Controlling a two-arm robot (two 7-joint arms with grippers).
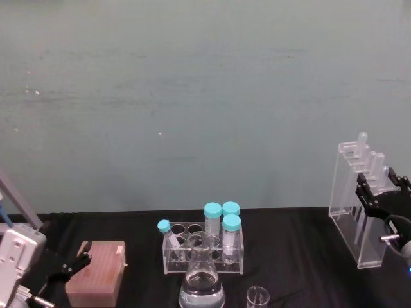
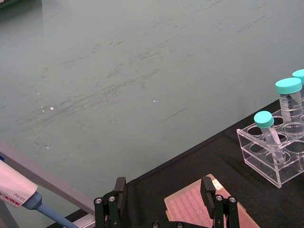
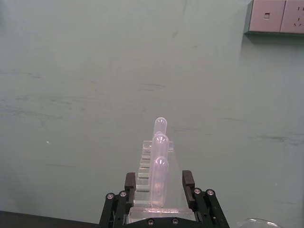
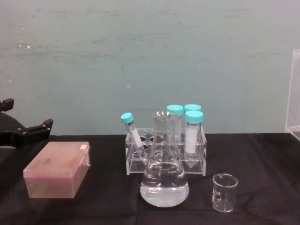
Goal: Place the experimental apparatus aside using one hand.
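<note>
The rack (image 1: pixel 350 192) is a tall, clear acrylic stand with flat panels and sharp edges, upright at the right end of the black cloth (image 4: pixel 262 154), well apart from the other glassware. The right gripper (image 1: pixel 384 186) is clamped on it, a slim black finger against each side. The right wrist view looks along the rack's stepped top, where three frosted pipettes (image 3: pixel 160 180) with rounded bulbs line up one behind another between the fingers. The chest view gives the side-on shapes: a conical flask (image 4: pixel 164 178) with a narrow neck and clear liquid in its wide base, and a small, straight-walled beaker (image 4: pixel 224 192) just to its right. Behind the flask stands a clear tube stand (image 4: pixel 199 161) holding teal-capped tubes (image 1: pixel 221 212). The left gripper (image 2: pixel 164 194) hangs low at the left, fingers spread apart, near a pinkish, matte box (image 4: pixel 56 168).
</note>
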